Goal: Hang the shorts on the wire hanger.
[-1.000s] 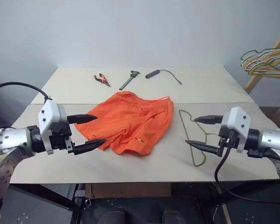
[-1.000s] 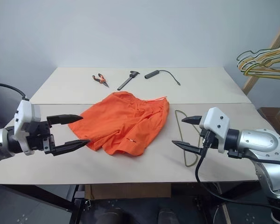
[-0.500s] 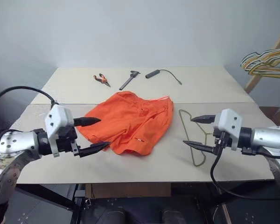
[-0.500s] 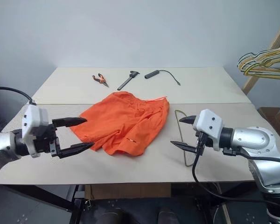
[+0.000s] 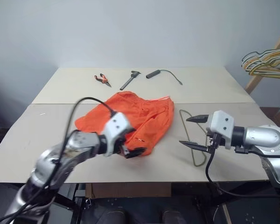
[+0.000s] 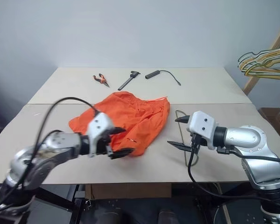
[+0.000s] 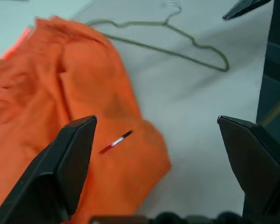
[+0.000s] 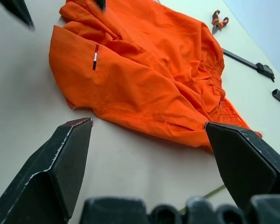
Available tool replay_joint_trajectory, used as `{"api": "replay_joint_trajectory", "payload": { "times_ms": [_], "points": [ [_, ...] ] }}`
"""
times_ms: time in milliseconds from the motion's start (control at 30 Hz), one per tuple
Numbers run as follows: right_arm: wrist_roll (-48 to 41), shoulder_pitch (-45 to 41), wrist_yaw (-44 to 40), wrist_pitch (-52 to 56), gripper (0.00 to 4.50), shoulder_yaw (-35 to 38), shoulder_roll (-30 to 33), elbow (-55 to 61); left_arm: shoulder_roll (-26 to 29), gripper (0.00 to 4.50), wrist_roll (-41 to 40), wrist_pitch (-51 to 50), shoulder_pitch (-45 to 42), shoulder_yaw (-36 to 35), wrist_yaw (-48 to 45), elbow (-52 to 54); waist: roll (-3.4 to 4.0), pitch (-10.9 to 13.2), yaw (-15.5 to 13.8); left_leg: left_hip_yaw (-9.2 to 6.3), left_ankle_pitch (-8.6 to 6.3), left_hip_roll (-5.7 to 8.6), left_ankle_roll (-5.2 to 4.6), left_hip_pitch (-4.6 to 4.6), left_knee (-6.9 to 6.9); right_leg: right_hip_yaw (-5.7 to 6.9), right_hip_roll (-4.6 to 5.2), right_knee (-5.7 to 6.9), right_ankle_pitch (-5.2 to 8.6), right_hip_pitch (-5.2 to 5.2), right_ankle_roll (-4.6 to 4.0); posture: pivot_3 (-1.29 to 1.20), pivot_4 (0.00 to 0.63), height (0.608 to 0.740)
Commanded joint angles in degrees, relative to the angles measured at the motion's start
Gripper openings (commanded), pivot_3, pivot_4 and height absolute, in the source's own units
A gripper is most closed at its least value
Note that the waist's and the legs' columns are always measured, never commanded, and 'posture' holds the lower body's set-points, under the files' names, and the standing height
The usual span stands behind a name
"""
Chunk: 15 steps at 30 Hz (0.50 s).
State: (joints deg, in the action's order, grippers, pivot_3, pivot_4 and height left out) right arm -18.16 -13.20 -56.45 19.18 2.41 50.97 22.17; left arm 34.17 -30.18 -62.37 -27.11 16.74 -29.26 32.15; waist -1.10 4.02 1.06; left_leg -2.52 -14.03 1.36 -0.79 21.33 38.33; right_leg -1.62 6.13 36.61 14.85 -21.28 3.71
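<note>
Left eye view, left end effector [image 5: 133, 148]: black tapered fingers spread apart, gripping nothing, low over the near edge of the shorts; its silver arm reaches in from the near left, a black cable looping over it.
Shorts [image 5: 130, 116]: bright orange, thin crumpled fabric, lying in soft folds mid-tabletop; a small white tag [image 7: 115, 142] on the near leg, gathered waistband toward the far right side.
Pliers [image 5: 101, 79]: orange-handled, far side of the tabletop, left of the other tools.
Dark tool [image 5: 129, 80]: long, slim, black, just right of the pliers.
Corded object [image 5: 153, 73]: short black cylinder with a thin cable trailing right.
Tabletop [image 5: 200, 88]: pale beige, matte, flat, with a seam running across.
Wire hanger [image 5: 194, 140]: thin olive-green triangle, flat on the tabletop just right of the shorts, apart from them.
Right end effector [image 5: 192, 131]: fingers released and wide, empty, hovering over the hanger, pointing left; arm comes from the right.
Hanger bunch [image 5: 266, 63]: gold and pale wires on a wooden rack, far right.
</note>
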Motion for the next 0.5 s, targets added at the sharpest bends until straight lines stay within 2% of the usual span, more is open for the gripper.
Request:
{"api": "replay_joint_trajectory", "payload": {
  "times_ms": [33,233,333,500],
  "points": [
    [0.2,-0.9,0.4,-0.7,4.49,0.7,0.0,1.8,-5.2,4.5,4.5,-5.0,-4.9,6.2,4.6,-6.6,0.0,0.0,0.2,0.0,0.0,0.0,0.0,-0.01,0.0,-0.01,0.0,0.0,0.0,0.0,-0.01,-0.1,0.011,0.74],
    [0.0,-1.0,0.4,-0.2,4.49,0.6,0.3,2.3,-10.2,4.5,14.0,-3.1,-9.8,17.4,7.3,-18.1,-0.05,0.0,1.1,-0.01,0.0,0.03,0.0,0.0,-0.01,-0.05,-0.01,0.0,-0.02,-0.03,-0.04,-0.1,0.014,0.74],
    [-0.1,-0.9,0.5,0.1,4.5,0.7,0.3,2.7,-8.8,3.9,18.1,-1.5,-10.1,21.7,6.8,-20.1,-0.05,0.0,1.6,-0.01,0.0,0.03,0.0,0.0,-0.02,-0.07,-0.01,0.0,-0.02,-0.04,-0.04,-0.12,0.014,0.74],
    [-0.3,-0.3,0.9,0.5,4.5,1.0,0.2,3.6,-4.8,2.31,19.9,0.0,-8.0,22.0,4.0,-18.6,-0.03,0.0,1.9,0.0,0.0,0.02,0.0,-0.06,-0.02,-0.12,-0.01,0.04,-0.02,-0.03,-0.04,-0.12,0.014,0.74]
  ]
}}
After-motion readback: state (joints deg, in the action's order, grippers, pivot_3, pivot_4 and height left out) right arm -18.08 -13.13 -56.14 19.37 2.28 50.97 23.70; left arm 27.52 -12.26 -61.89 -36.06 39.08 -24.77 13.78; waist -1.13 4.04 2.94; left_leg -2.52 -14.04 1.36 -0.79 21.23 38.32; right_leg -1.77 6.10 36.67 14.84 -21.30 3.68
